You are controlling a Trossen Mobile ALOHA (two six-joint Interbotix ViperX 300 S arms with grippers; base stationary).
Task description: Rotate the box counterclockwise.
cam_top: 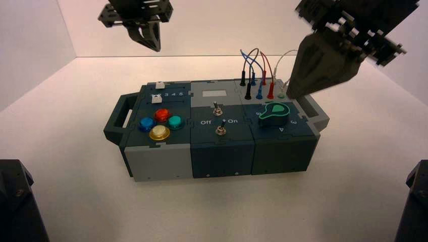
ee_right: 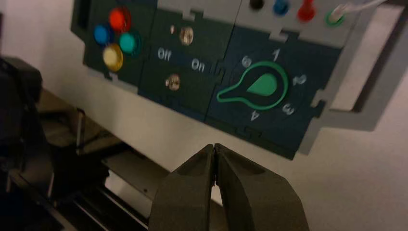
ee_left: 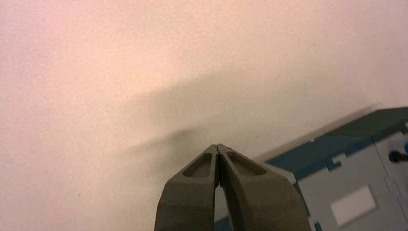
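High view: the box [cam_top: 217,128] rests on the table [cam_top: 75,151]; right claw [cam_top: 295,93] hovers at its right-rear corner, left claw [cam_top: 151,43] raised behind. Left wrist view: fingertips together. Right wrist view: fingertips together, near the green knob [ee_right: 262,86].

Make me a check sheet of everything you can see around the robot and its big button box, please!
Surface: white table, bare around the box.
Job's things: the box sits on the table, long side facing the robot, with a handle at its left end.
Clutter: nothing seen.
Grippers: left gripper shut, raised above the table behind the box's left end. Right gripper shut, raised over the box's right end near the green knob.
Cables: looped wires plugged in along the box's back right.
Surroundings: plain white walls on the sides and back.
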